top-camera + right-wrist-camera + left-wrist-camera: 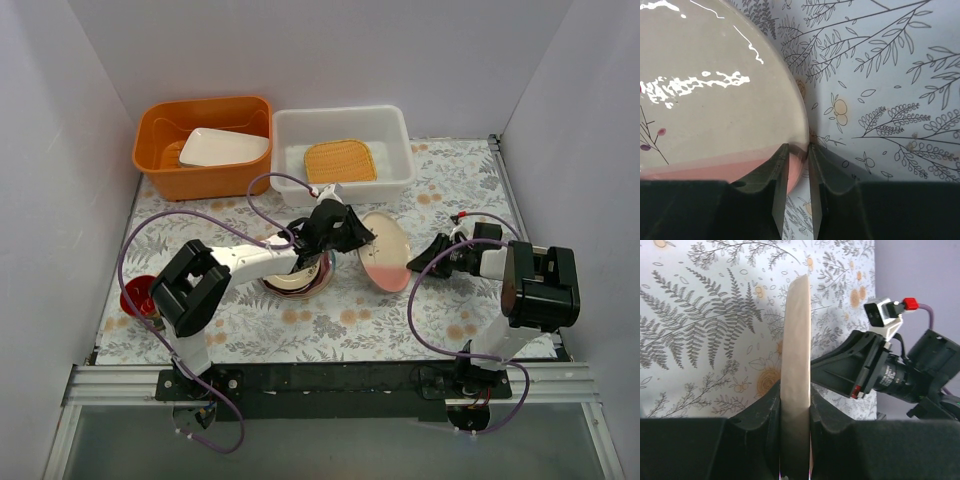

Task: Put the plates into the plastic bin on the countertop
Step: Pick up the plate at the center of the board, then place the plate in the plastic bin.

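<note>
Glossy cream-and-pink plate [385, 250], pink band along one edge, small twig motif, tilted up on edge; left gripper [796, 397] and right gripper [797, 152] each pinch its rim.

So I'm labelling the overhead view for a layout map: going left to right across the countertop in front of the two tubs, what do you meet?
Red cup → stack of plates → cream-and-pink plate, tilted up on edge → right arm's fingers at that plate's right rim.
</note>
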`<control>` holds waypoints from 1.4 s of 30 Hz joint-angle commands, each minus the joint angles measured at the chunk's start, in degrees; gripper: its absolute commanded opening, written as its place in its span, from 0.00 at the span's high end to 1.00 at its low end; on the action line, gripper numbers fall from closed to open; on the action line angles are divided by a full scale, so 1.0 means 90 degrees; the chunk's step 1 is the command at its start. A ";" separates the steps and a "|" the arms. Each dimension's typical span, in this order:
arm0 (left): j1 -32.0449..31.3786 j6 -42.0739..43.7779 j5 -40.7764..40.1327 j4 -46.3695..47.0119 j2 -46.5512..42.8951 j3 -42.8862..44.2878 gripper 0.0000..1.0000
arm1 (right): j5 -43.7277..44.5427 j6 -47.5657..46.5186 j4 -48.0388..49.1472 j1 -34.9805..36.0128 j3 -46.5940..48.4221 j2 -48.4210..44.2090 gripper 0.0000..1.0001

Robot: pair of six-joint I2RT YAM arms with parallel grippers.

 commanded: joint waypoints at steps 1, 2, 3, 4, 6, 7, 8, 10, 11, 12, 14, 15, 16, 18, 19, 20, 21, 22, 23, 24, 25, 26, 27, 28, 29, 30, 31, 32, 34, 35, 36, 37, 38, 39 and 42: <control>-0.0149 0.0199 -0.0190 -0.0718 -0.0219 0.0393 1.00 | -0.0620 0.0155 -0.0070 0.0089 0.0226 -0.0535 0.68; -0.0149 0.0228 -0.0277 -0.0815 -0.0248 0.0422 1.00 | -0.0611 0.0165 -0.0158 0.0089 0.0265 -0.0613 0.67; -0.0140 0.0277 -0.0326 -0.1106 -0.0287 0.0529 1.00 | -0.0611 0.0165 -0.0188 0.0089 0.0333 -0.0759 0.64; -0.0140 0.0316 -0.0356 -0.1187 -0.0316 0.0559 1.00 | -0.0582 0.0165 -0.0265 0.0089 0.0382 -0.0847 0.63; -0.0140 0.0336 -0.0492 -0.1459 -0.0404 0.0656 1.00 | -0.0494 0.0165 -0.0412 0.0089 0.0489 -0.1100 0.59; -0.0140 0.0355 -0.0532 -0.1509 -0.0434 0.0667 1.00 | -0.0464 0.0184 -0.0461 0.0089 0.0528 -0.1179 0.56; -0.0140 0.0365 -0.0551 -0.1558 -0.0463 0.0686 1.00 | -0.0454 0.0204 -0.0500 0.0089 0.0548 -0.1258 0.55; -0.0140 0.0404 -0.0610 -0.1734 -0.0522 0.0764 1.00 | -0.0415 0.0214 -0.0637 0.0089 0.0655 -0.1453 0.51; -0.0130 0.0414 -0.0620 -0.1802 -0.0531 0.0784 1.00 | -0.0396 0.0214 -0.0685 0.0089 0.0694 -0.1512 0.50; -0.0130 0.0424 -0.0629 -0.1909 -0.0551 0.0803 1.00 | -0.0367 0.0214 -0.0773 0.0089 0.0743 -0.1628 0.48; -0.0130 0.0433 -0.0639 -0.1949 -0.0639 0.0784 1.00 | -0.0347 0.0214 -0.0822 0.0089 0.0792 -0.1717 0.45; -0.0140 0.0433 -0.0659 -0.1978 -0.0658 0.0765 1.00 | -0.0328 0.0223 -0.0852 0.0079 0.0812 -0.1814 0.43; -0.0130 0.0453 -0.0678 -0.1988 -0.0697 0.0755 1.00 | -0.0318 0.0214 -0.0920 0.0079 0.0841 -0.1854 0.43; -0.0130 0.0472 -0.0707 -0.2056 -0.0775 0.0745 1.00 | -0.0289 0.0214 -0.0998 0.0070 0.0890 -0.1961 0.39; -0.0130 0.0492 -0.0717 -0.2076 -0.0795 0.0754 1.00 | -0.0288 0.0214 -0.1008 0.0069 0.0900 -0.2000 0.36; -0.0120 0.0511 -0.0737 -0.2076 -0.0844 0.0745 1.00 | -0.0288 0.0223 -0.1008 0.0069 0.0909 -0.2039 0.34; -0.0120 0.0521 -0.0737 -0.2105 -0.0873 0.0745 1.00 | -0.0269 0.0243 -0.1018 0.0069 0.0910 -0.2107 0.29; -0.0120 0.0521 -0.0747 -0.2105 -0.0893 0.0735 1.00 | -0.0269 0.0243 -0.1018 0.0069 0.0900 -0.2127 0.27; -0.0120 0.0512 -0.0756 -0.2115 -0.0922 0.0706 1.00 | -0.0240 0.0262 -0.1018 0.0069 0.0900 -0.2166 0.26; -0.0130 0.0502 -0.0766 -0.2106 -0.0971 0.0686 1.00 | -0.0211 0.0262 -0.1018 0.0069 0.0890 -0.2186 0.23; -0.0120 0.0502 -0.0776 -0.2105 -0.1010 0.0677 1.00 | -0.0210 0.0272 -0.1018 0.0069 0.0880 -0.2205 0.22; -0.0120 0.0502 -0.0776 -0.2105 -0.1049 0.0657 1.00 | -0.0172 0.0272 -0.1028 0.0069 0.0871 -0.2264 0.21; -0.0130 0.0521 -0.0795 -0.2105 -0.1117 0.0647 1.00 | -0.0162 0.0263 -0.1028 0.0069 0.0851 -0.2284 0.19; -0.0130 0.0521 -0.0796 -0.2115 -0.1147 0.0647 1.00 | -0.0161 0.0262 -0.1037 0.0060 0.0841 -0.2322 0.18; -0.0120 0.0531 -0.0796 -0.2135 -0.1176 0.0638 1.00 | -0.0152 0.0243 -0.1066 0.0060 0.0841 -0.2362 0.18; -0.0120 0.0560 -0.0796 -0.2144 -0.1263 0.0666 1.00 | -0.0152 0.0243 -0.1076 0.0060 0.0832 -0.2381 0.17; -0.0120 0.0580 -0.0786 -0.2154 -0.1293 0.0686 1.00 | -0.0152 0.0214 -0.1086 0.0060 0.0831 -0.2410 0.16; -0.0120 0.0609 -0.0786 -0.2222 -0.1342 0.0715 1.00 | -0.0152 0.0194 -0.1106 0.0060 0.0831 -0.2430 0.16; -0.0091 0.0716 -0.0786 -0.2261 -0.1458 0.0861 1.00 | -0.0152 0.0136 -0.1174 0.0050 0.0822 -0.2459 0.16; -0.0052 0.0765 -0.0766 -0.2378 -0.1469 0.0949 1.00 | -0.0152 0.0116 -0.1174 0.0040 0.0812 -0.2479 0.16; -0.0023 0.0794 -0.0737 -0.2447 -0.1479 0.1047 1.00 | -0.0171 0.0097 -0.1174 0.0040 0.0802 -0.2489 0.16; -0.0003 0.0882 -0.0689 -0.2486 -0.1498 0.1231 1.00 | -0.0181 0.0067 -0.1174 0.0040 0.0783 -0.2499 0.15; 0.0036 0.0941 -0.0640 -0.2506 -0.1518 0.1320 1.00 | -0.0191 0.0028 -0.1174 0.0031 0.0773 -0.2518 0.15; 0.0056 0.0990 -0.0591 -0.2525 -0.1499 0.1408 1.00 | -0.0200 0.0028 -0.1174 0.0030 0.0753 -0.2528 0.14; 0.0192 0.1165 -0.0260 -0.2623 -0.1401 0.1876 1.00 | -0.0200 -0.0001 -0.1164 0.0030 0.0607 -0.2635 0.07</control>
